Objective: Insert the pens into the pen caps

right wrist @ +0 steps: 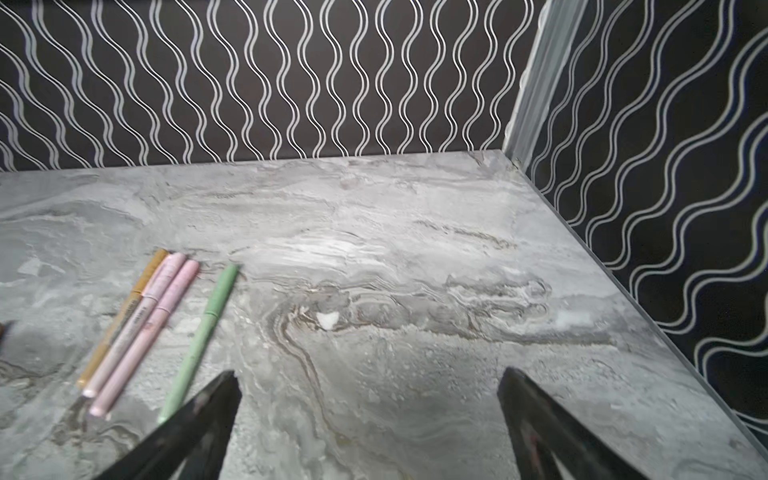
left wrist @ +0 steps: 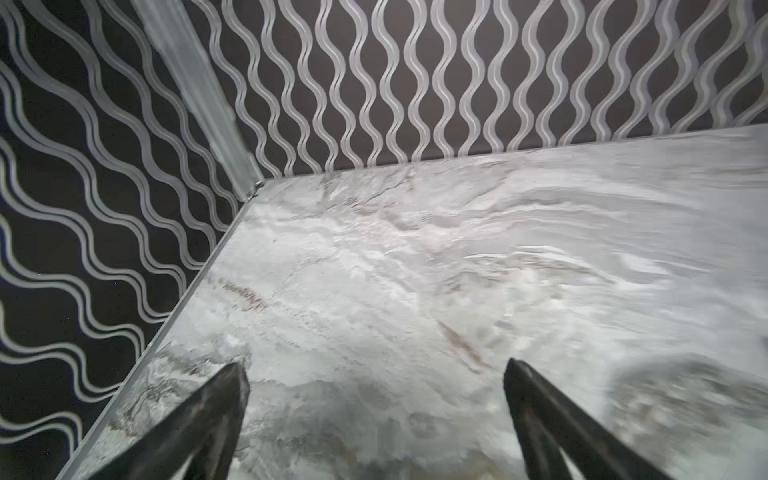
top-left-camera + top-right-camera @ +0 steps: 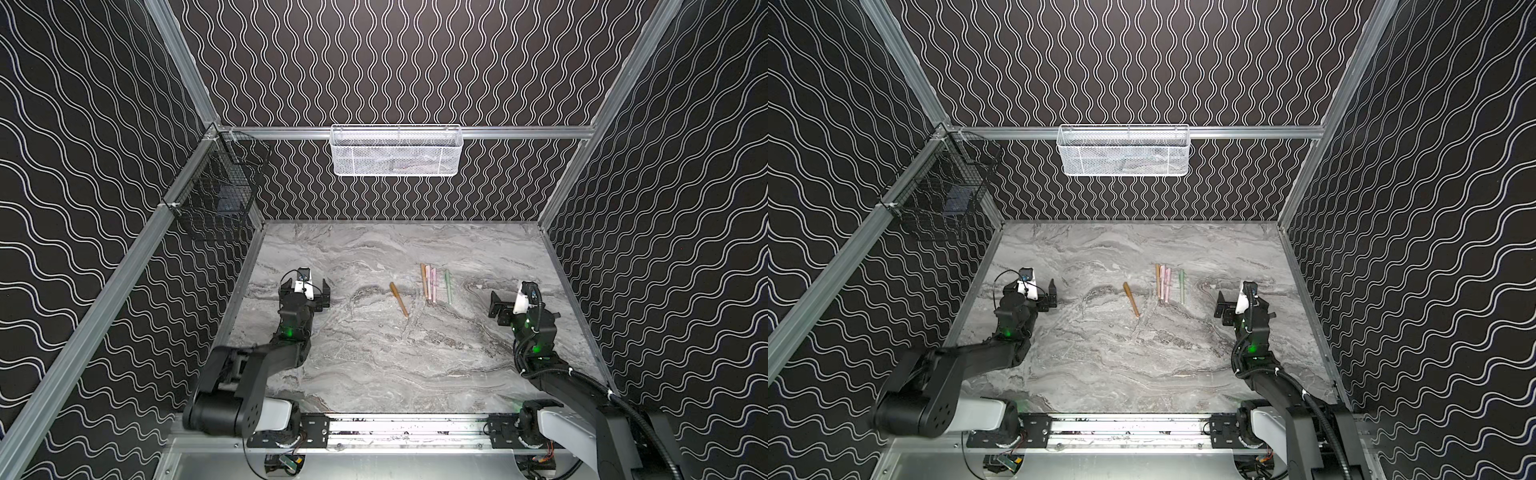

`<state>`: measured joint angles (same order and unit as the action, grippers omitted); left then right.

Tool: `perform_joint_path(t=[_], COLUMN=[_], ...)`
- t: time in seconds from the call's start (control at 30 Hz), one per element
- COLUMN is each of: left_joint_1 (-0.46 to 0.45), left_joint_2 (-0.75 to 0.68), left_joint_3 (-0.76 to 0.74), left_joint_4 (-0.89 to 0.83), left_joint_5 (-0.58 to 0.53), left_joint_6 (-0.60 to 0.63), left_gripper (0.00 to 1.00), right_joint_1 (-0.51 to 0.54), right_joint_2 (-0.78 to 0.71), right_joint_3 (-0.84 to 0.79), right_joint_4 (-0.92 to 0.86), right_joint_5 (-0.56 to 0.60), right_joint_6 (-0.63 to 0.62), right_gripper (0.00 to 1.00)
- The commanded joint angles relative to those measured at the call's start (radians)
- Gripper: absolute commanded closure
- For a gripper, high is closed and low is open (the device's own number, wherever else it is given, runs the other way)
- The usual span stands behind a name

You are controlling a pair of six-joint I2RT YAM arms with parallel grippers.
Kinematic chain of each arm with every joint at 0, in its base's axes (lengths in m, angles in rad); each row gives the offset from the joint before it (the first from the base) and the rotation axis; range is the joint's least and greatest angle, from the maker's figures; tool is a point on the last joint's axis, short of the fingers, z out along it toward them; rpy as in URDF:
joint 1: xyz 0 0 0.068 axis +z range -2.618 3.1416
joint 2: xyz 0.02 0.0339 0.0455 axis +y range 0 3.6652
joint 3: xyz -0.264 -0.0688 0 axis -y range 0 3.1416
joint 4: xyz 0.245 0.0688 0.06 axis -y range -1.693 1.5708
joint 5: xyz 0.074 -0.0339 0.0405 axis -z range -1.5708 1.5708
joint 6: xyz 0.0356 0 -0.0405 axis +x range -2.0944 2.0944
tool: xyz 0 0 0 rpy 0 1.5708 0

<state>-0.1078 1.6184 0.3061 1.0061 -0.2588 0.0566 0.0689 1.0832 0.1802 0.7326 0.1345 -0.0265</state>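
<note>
5 slim pens (image 3: 434, 285), tan/pink/grn

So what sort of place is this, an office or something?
Probably a robot test booth: a left arm and right arm mounted on a rail, a marble-look table boxed in by wavy-patterned walls, and pens laid out on it.

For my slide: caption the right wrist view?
Open right claw above marble table, beside a tan pen, two pink pens and a green pen, all capped.
</note>
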Motion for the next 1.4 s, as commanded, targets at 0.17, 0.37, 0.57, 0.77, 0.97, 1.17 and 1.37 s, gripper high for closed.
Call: perform_joint_path(t=[0.17, 0.37, 0.57, 0.77, 0.97, 1.17, 1.37], left_joint_1=[0.033, 0.031, 0.03, 0.028, 0.026, 0.026, 0.021], left_joint_2=[0.036, 0.038, 0.039, 0.042, 0.046, 0.045, 0.052], left_joint_3=[0.04, 0.042, 0.042, 0.044, 0.043, 0.044, 0.061], left_joint_4=[0.058, 0.059, 0.058, 0.064, 0.073, 0.069, 0.044], left_joint_5=[0.027, 0.026, 0.024, 0.023, 0.021, 0.02, 0.021], left_joint_6=[-0.029, -0.029, -0.027, -0.023, -0.02, -0.02, -0.014], left_gripper=[0.01, 0.01, 0.01, 0.01, 0.01, 0.01, 0.01], right_joint_1=[-0.014, -0.01, -0.1, -0.1, -0.1, -0.1, -0.098], right_joint_2=[0.199, 0.476, 0.449, 0.457, 0.456, 0.455, 0.454], right_joint_3=[-0.06, -0.08, 0.074, 0.064, 0.064, 0.065, 0.065], right_joint_4=[0.453, 0.774, 0.442, 0.481, 0.48, 0.478, 0.479], right_joint_5=[-0.005, 0.114, 0.122, 0.115, 0.114, 0.114, 0.117], right_joint_6=[-0.037, -0.028, 0.087, 0.078, 0.077, 0.077, 0.074], right_gripper=[0.0, 0.0, 0.0, 0.0, 0.0, 0.0, 0.0])
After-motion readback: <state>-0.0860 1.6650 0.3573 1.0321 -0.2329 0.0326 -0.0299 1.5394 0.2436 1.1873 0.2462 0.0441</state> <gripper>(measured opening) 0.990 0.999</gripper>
